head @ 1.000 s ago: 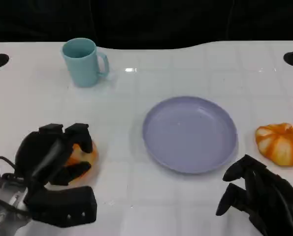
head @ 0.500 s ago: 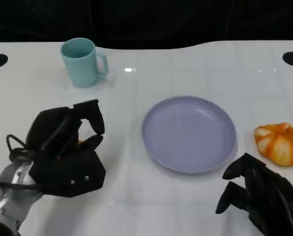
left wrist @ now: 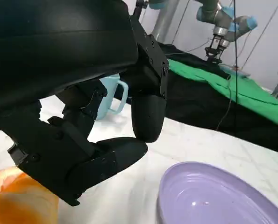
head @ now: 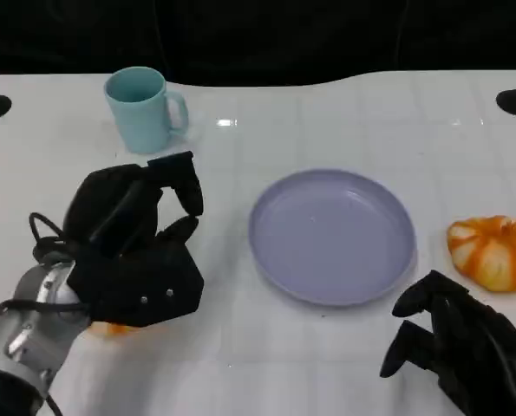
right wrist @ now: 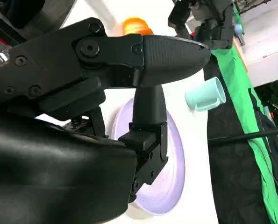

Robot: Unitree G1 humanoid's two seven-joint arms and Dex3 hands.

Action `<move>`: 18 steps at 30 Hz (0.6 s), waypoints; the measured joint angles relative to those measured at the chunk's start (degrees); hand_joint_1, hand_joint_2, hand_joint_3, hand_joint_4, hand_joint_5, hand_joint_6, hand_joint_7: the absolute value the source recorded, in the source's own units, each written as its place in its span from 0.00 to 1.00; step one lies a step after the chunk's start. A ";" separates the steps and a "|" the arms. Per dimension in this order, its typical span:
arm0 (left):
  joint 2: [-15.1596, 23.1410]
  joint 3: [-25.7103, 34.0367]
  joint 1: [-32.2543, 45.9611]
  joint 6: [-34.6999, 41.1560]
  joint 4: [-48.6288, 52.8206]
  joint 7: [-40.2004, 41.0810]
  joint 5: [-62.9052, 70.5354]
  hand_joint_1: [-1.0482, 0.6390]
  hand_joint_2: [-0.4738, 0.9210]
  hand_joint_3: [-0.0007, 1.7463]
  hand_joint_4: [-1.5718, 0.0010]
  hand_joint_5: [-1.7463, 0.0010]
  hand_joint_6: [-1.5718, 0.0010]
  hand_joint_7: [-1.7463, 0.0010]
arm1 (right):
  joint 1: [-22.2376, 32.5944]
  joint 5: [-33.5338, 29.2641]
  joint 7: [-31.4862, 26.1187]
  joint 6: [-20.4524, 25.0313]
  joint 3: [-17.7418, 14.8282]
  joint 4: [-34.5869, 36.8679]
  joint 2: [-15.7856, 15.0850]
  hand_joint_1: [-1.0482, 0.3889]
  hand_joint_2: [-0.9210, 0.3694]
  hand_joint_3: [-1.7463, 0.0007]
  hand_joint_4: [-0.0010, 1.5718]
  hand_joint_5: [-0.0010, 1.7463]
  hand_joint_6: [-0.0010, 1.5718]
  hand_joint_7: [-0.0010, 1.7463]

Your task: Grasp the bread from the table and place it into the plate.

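My left robot hand (head: 136,251) hovers holding nothing, bread (left wrist: 17,198) beneath on the table (head: 327,113); right robot hand (head: 461,342) curled, holding nothing.

left hand (left wrist: 89,116) over bread (left wrist: 17,198), beside plate (left wrist: 213,198)

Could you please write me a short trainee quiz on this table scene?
1. True or false: the bread lies in the plate.
2. What stands on the table beyond the left hand? A) cup B) bowl C) bottle
3. Fill in: the pumpkin lies beside the plate on the robot's ___ side.

Key: 1 false, the plate is bare; 2 A; 3 right.
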 measured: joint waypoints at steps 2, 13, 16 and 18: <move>0.54 0.01 0.50 0.36 -1.73 0.01 1.25 0.52 0.66 0.73 0.45 0.00 0.59 0.00 | -0.01 0.00 -0.05 0.05 0.05 -0.03 0.02 0.38 0.00 0.70 0.40 1.00 0.26 1.00; 8.53 1.21 8.07 6.18 -17.39 -12.00 3.55 0.35 0.98 0.11 0.56 0.74 0.58 0.94 | -0.02 -0.17 -0.01 0.05 0.03 -0.11 -0.15 0.38 0.00 0.70 0.40 1.00 0.26 0.99; 12.09 1.31 9.19 9.75 -23.59 -19.15 4.48 0.28 1.00 0.09 0.70 0.86 0.71 0.99 | -0.01 -0.14 -0.04 0.23 -0.15 -0.14 -0.18 0.38 0.00 0.71 0.39 1.00 0.26 0.98; 13.93 1.20 9.69 12.69 -27.43 -23.85 6.17 0.22 1.00 0.06 0.84 0.94 0.83 1.00 | -0.01 -0.10 -0.03 0.57 -0.15 -0.16 -0.17 0.38 0.00 0.70 0.39 1.00 0.26 0.98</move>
